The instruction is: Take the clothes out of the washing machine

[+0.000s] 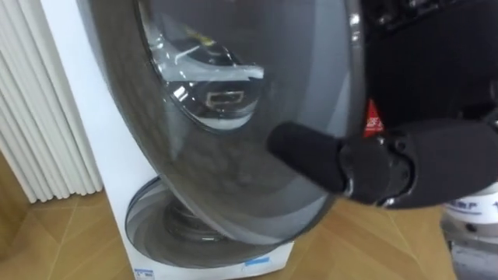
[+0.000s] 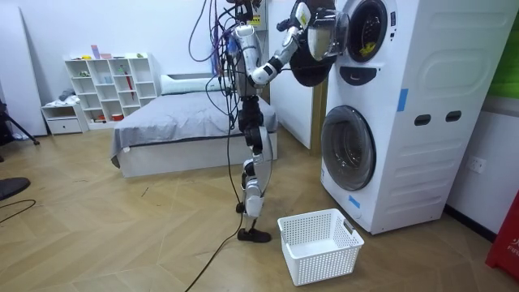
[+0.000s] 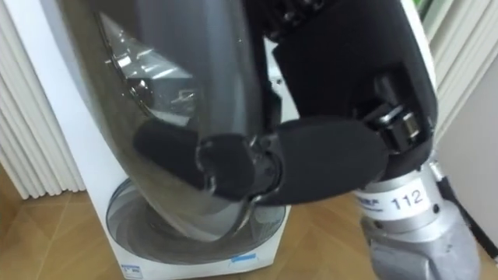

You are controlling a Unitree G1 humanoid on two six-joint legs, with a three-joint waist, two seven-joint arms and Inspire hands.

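The right robot hand (image 1: 366, 167), dark and reaching in from the right, lies against the rim of the round smoky-glass door (image 1: 233, 179) of the upper white washing machine (image 2: 422, 49). Whether it is hooked on that rim or only pressed to it cannot be told. The clothes are judged to lie inside the dark drum opening (image 2: 366, 28), whose inside cannot be made out. The door stands swung out very near the robot's head, so an arm reaching past could knock it or snag on its edge. The white plastic mesh basket (image 2: 324, 264) sits on the wooden floor (image 2: 122, 235) near the robot's feet, a trip risk on a forward step; the floor behind lies open
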